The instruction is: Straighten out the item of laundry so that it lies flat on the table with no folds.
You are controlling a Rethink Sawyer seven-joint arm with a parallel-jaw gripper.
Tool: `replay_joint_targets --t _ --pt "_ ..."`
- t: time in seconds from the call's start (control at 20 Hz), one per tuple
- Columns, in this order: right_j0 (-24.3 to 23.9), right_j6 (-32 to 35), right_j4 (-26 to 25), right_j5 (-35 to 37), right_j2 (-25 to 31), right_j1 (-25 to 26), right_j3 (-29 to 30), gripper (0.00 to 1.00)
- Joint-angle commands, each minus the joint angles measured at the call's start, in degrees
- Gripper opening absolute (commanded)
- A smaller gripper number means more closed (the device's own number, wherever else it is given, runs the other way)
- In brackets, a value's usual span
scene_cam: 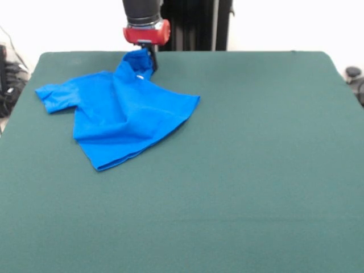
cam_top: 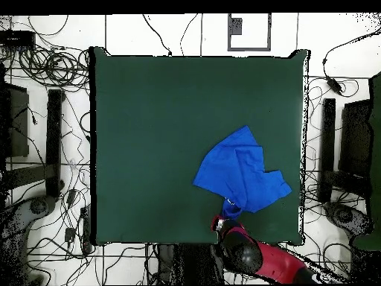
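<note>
The item of laundry, a small bright blue T-shirt (scene_cam: 122,114), lies rumpled on the far left part of the green table (scene_cam: 239,170). One sleeve spreads out to the left and the hem points toward the near side. Its far edge is pulled up into a peak, and my gripper (scene_cam: 147,60) is shut on that raised fabric just above the table. In the overhead view the shirt (cam_top: 238,170) sits at the lower right of the table (cam_top: 149,134), with the gripper (cam_top: 229,212) at its lower tip near the table's bottom edge.
Cables and black equipment (cam_top: 45,149) lie on the floor around the table. More black gear (scene_cam: 355,79) stands off the table's right edge in the front view.
</note>
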Motion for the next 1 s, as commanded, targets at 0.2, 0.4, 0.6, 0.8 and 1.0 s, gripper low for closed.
replay_joint_targets --t 0.2,0.4,0.6,0.8,1.0 --pt "0.59 7.5 -0.46 -0.78 5.34 1.08 -4.59 0.0" --pt "0.48 7.65 1.17 3.55 6.02 -5.43 -1.01 0.0" --pt "-0.65 6.91 1.76 6.92 7.44 -9.03 0.69 0.0" --pt "-2.24 6.62 1.51 8.18 8.84 -10.79 2.24 0.0" --pt "-2.7 6.8 1.84 9.54 9.17 -13.21 3.96 0.0"
